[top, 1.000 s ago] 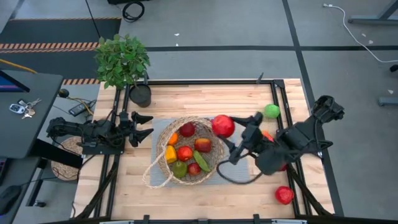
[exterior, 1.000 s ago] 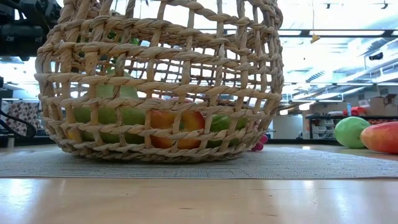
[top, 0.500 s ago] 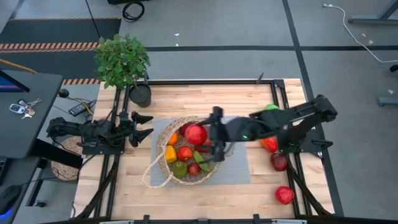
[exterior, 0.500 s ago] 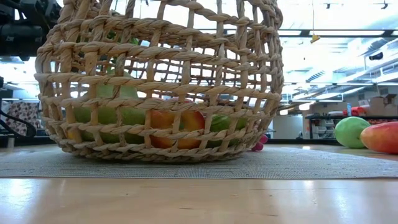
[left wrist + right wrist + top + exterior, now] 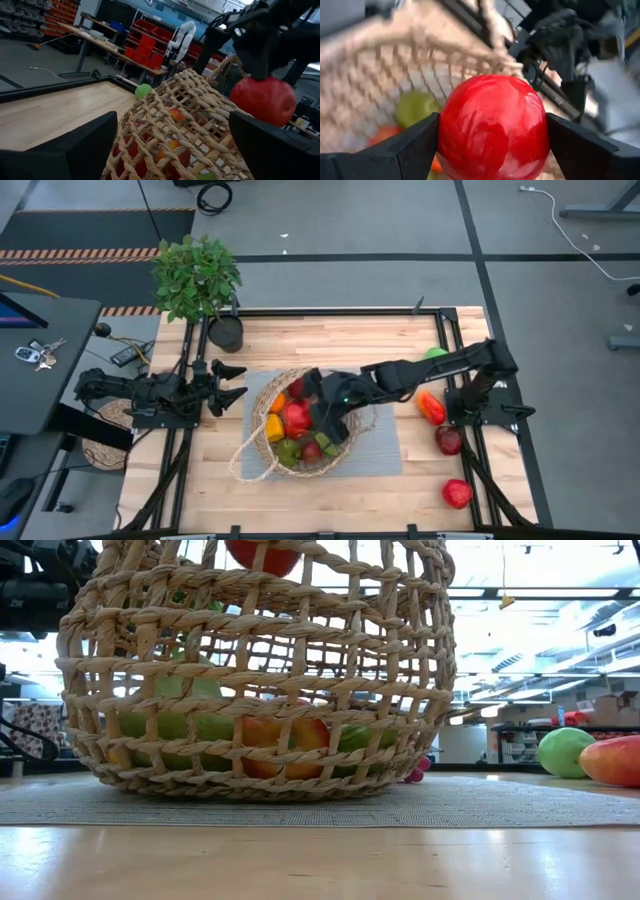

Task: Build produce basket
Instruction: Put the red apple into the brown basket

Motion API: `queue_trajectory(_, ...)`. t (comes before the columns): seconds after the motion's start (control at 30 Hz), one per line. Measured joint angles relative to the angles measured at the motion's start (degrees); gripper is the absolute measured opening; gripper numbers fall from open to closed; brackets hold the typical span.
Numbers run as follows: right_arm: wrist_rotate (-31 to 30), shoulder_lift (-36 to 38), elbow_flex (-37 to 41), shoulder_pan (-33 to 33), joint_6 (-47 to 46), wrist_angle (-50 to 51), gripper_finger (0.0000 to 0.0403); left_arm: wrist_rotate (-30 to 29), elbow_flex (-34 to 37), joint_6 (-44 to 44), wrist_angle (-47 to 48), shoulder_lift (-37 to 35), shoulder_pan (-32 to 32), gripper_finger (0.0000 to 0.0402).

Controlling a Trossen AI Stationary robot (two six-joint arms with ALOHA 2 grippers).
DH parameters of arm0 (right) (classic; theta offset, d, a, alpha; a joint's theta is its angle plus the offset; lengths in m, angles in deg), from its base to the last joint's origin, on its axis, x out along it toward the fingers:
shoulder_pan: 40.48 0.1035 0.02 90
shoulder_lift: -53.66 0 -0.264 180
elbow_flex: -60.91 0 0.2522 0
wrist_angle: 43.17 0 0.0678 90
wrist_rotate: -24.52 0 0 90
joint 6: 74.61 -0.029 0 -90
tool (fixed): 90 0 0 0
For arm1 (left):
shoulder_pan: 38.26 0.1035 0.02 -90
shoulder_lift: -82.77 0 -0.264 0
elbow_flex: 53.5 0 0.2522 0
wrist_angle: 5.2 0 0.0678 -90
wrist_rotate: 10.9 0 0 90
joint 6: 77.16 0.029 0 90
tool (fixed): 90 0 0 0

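Right pincer [image 5: 492, 135] clamps round red apple [image 5: 492, 127] over basket [image 5: 262, 452]; left pincer [image 5: 228, 381] wide open.

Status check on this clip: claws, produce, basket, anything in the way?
Right claw shut on red apple, over basket. Left claw open, parked beside basket. Nothing blocking the drop.

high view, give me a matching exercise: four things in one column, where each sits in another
Things
1. large shiny red apple
2. round tan woven wicker basket
3. small green apple
4. leafy green potted plant

Places
A. far left table corner
B. on the grey mat
C. between the right gripper's fingers, over the basket
D. far right of the table, behind the right arm

Pairs: 1-C, 2-B, 3-D, 4-A
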Motion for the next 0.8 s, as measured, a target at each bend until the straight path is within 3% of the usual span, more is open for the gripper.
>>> queue_trajectory(0.17, -4.1, -1.1, 0.0, 0.6, 16.2, 0.5, 0.0349, 0.0, 0.0, 0.0, -0.1, 0.0, 0.0, 0.0389)
queue_trajectory(0.5, -9.6, -1.9, 0.0, 2.3, 30.4, -2.4, 0.0349, 0.0, 0.0, 0.0, -0.2, 0.0, 0.0, 0.0389)
queue_trajectory(0.8, -11.7, -1.9, 0.0, 3.0, 31.0, -3.7, 0.035, 0.0, 0.0, 0.0, -0.3, 0.0, 0.0, 0.0389)
